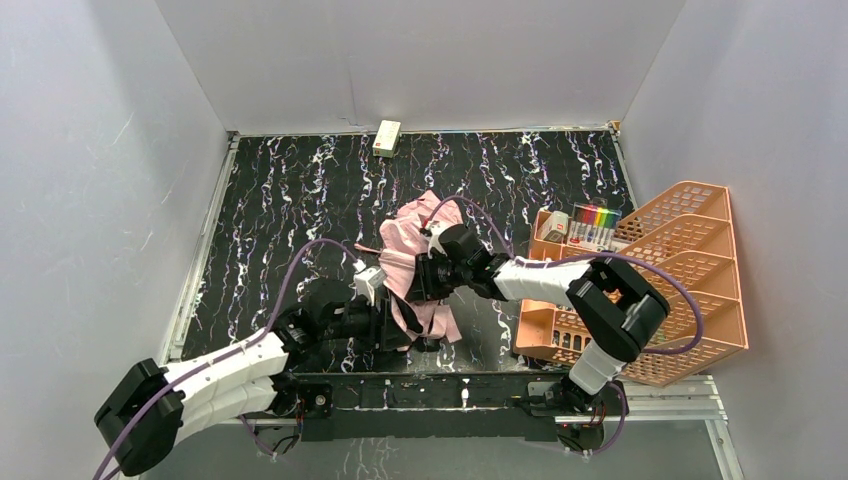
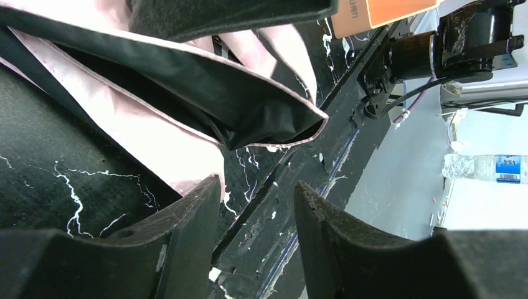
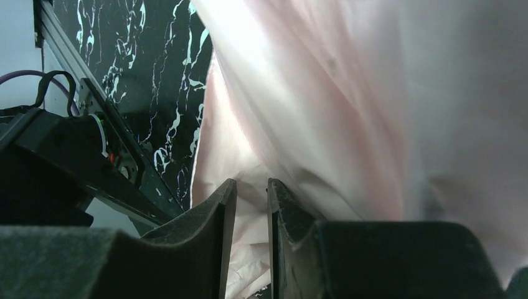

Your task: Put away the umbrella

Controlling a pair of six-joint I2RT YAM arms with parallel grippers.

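Pale pink fabric of the umbrella (image 3: 348, 112) fills most of the right wrist view, hanging in soft folds, brightly lit near the top and shadowed toward the right. At the bottom edge, the right gripper (image 3: 252, 184) shows its two dark jaws only a narrow slit apart, with pink cloth visible in that slit (whether it is actually pinched cannot be told). Upper left lies the black, white-veined worktop (image 3: 155, 75), bordered by a metal rail (image 3: 62, 43). Beside the rail sits a black housing (image 3: 56, 156) with a purple cable (image 3: 25, 76) above it.
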